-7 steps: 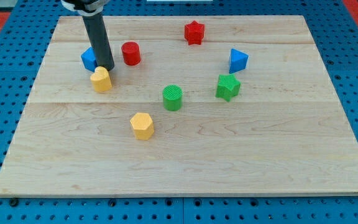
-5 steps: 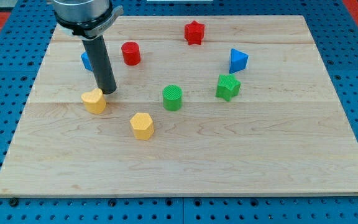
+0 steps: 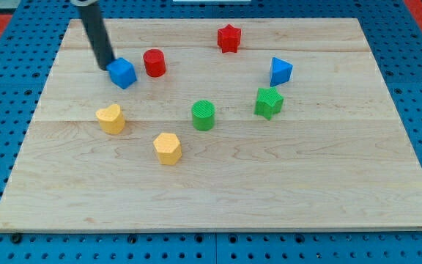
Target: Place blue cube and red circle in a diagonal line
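The blue cube [image 3: 123,72] sits on the wooden board [image 3: 218,191] at the upper left. The red circle, a short cylinder [image 3: 154,63], stands just to the right of it and slightly higher in the view, a small gap between them. My tip [image 3: 107,66] touches the blue cube's upper left side; the dark rod rises from there to the view's top edge.
A yellow heart block [image 3: 111,118] lies below the blue cube. A yellow hexagon [image 3: 167,148] and a green cylinder [image 3: 204,115] are near the middle. A green star [image 3: 268,102], a blue triangular block [image 3: 280,71] and a red star [image 3: 228,38] are on the right.
My tip pushed the yellow heart down and left, then moved up to the blue cube's left side. The blue cube has shifted right and slightly down, closer to the red circle.
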